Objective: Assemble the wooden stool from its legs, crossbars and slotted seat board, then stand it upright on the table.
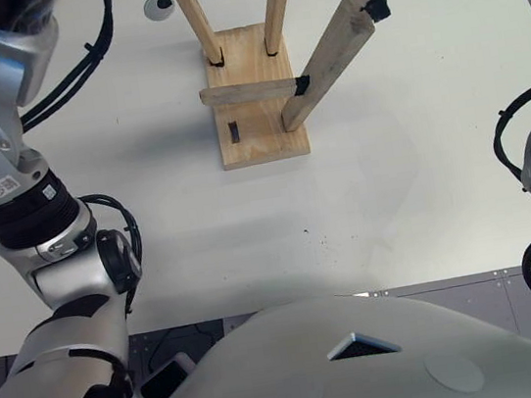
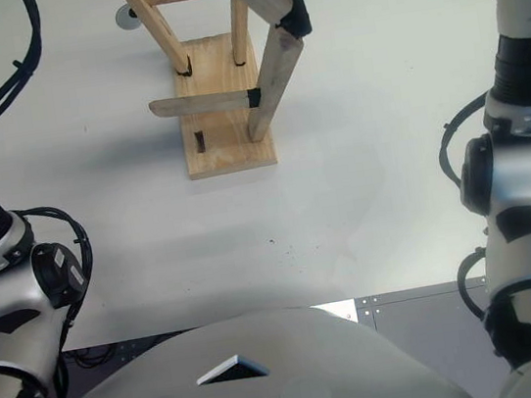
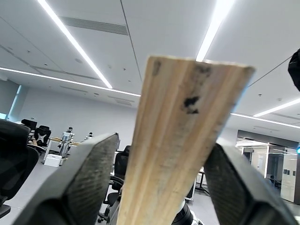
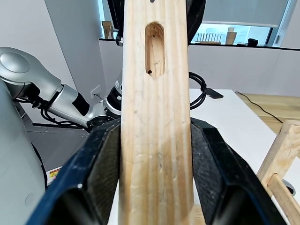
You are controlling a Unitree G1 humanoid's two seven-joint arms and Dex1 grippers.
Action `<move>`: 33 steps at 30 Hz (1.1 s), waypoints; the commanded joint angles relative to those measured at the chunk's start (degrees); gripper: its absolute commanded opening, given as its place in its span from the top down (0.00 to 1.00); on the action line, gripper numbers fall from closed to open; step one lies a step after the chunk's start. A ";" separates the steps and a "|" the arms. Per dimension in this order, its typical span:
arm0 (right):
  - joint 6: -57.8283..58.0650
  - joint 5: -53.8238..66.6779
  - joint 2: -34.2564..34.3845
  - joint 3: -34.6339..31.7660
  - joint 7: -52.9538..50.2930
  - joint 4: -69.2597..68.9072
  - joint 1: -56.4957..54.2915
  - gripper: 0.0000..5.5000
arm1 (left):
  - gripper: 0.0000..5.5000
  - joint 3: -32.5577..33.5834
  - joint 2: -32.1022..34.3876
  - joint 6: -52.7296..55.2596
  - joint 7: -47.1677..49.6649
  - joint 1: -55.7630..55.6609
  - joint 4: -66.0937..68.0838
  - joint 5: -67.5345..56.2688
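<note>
Table: a plain white tabletop point(image 1: 422, 187) is seen, with the work set at its far centre.
Seat board: the flat, pale wooden seat board point(image 1: 263, 145) is laid flat on the table, slots facing up.
Standing legs: two pale wooden legs point(image 1: 198, 20) are planted upright in the two far slots and joined by a rail higher up.
Tilted leg: a third square wooden leg point(image 1: 326, 67) is leaned over to the right. Its foot is set at the board's near right corner; whether it is seated there cannot be told.
Crossbar: a thin wooden crossbar point(image 1: 248, 91) is carried level from that leg's lower part, out to the left above the board.
Open slot: a dark, narrow slot point(image 1: 233, 132) is left unfilled at the near left.
Right pincer: the right gripper point(image 4: 157, 154) is clamped on a separate fourth leg, both black pads pressed to its sides below an oval mortise point(image 4: 154, 49).
Left pincer: the left gripper point(image 3: 164, 178) is closed around a pale wooden bar end point(image 3: 187, 122); which stool part this is cannot be told.
Grommet: a small round grey grommet point(image 1: 158, 5) is spotted far left of the board.
</note>
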 commanded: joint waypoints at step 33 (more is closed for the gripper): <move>-9.31 -20.04 -5.23 15.37 14.64 11.52 -0.77 0.59 | 0.63 5.05 -3.33 -25.77 -21.58 21.88 26.56 36.58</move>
